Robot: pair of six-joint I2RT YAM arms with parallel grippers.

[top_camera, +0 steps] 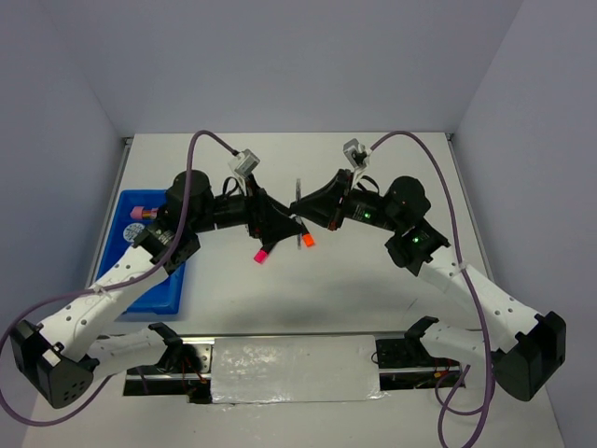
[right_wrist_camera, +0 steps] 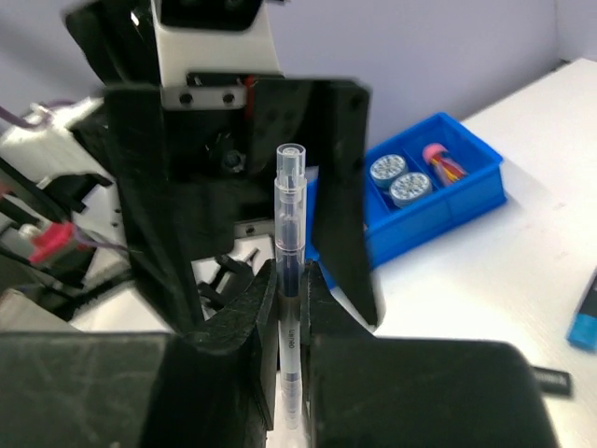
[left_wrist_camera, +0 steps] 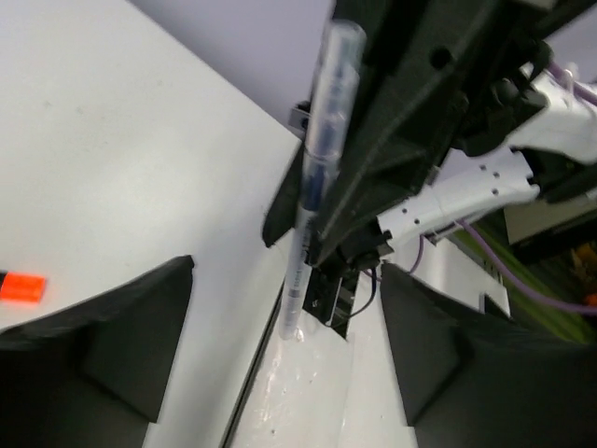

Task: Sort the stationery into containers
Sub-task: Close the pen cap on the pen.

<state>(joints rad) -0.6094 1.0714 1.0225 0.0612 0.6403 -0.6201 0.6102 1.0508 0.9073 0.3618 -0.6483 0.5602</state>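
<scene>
Well off to the right of the blue tray [top_camera: 149, 291], up in the air, the right gripper [right_wrist_camera: 291, 297] has its jaws clamped on a clear pen [right_wrist_camera: 289, 201], gripping it near the middle of the barrel so both ends stick out beyond the fingers. The left gripper [left_wrist_camera: 284, 280] faces it head-on with its jaws apart, one finger on each side of the pen, and the pen's long axis runs across that gap. It looks like a handover. The left arm is on the tray's side, so I'd expect it to close on the free upper barrel. The tray already holds two rolls [right_wrist_camera: 396, 177].
</scene>
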